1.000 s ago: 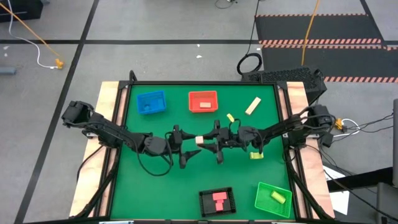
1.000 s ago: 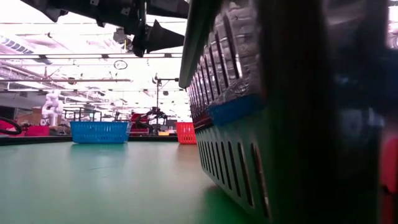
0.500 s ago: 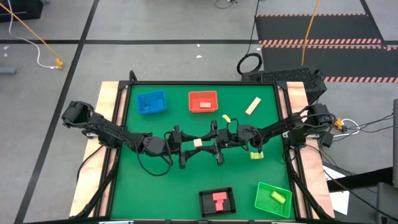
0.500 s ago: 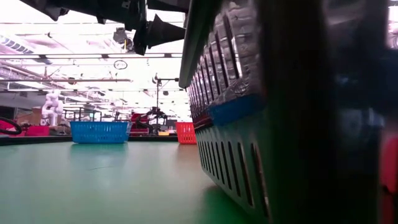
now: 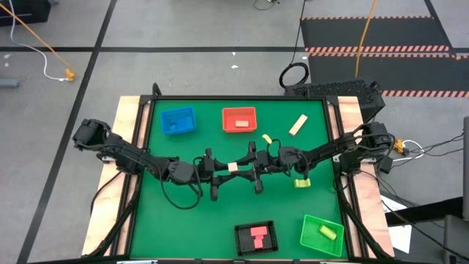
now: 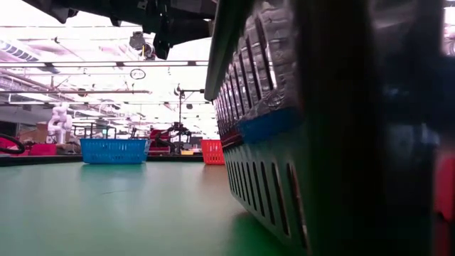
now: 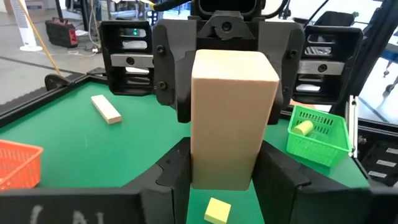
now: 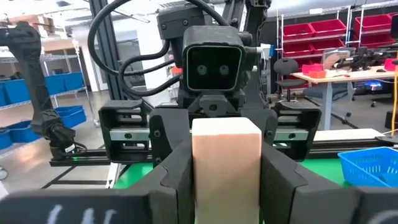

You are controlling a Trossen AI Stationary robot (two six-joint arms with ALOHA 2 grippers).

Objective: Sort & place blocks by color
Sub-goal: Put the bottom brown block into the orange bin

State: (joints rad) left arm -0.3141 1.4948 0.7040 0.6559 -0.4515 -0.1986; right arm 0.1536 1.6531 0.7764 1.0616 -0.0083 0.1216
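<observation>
- The step in hand looks like a handover in mid-air over the middle of the green table [image 5: 183, 220]: the pale tan wooden block [image 5: 232, 167] sits between the two grippers, which face each other nose to nose.
- The left gripper [image 5: 222, 170] has its fingers closed on one end of that block — its wrist view shows the block upright between its dark fingers [image 7: 171, 174].
- The right gripper [image 5: 246, 168] is closed on the other end; its own wrist view shows the same block [image 8: 225, 165] clamped between its fingers, with the left arm's camera facing it just behind.
- Next move, as I judge it: one gripper must let go before either arm pulls away — otherwise the two would tug against each other. Which one releases depends on which tray the block is meant for.
- Small square blue tray [image 5: 178, 120], far side: something small and blue lies in it.
- Small square red tray [image 5: 239, 119], beside the blue one: a pale piece rests inside.
- Black tray [image 5: 255, 238], near edge: holds pink blocks [image 5: 259, 236].
- Green tray [image 5: 322, 234], near right corner: holds a yellow-green piece [image 5: 327, 232].
- Loose on the table: a long tan wooden bar [image 5: 297, 125] at the far right, and a small yellow-green block [image 5: 302, 182] under the right arm.
</observation>
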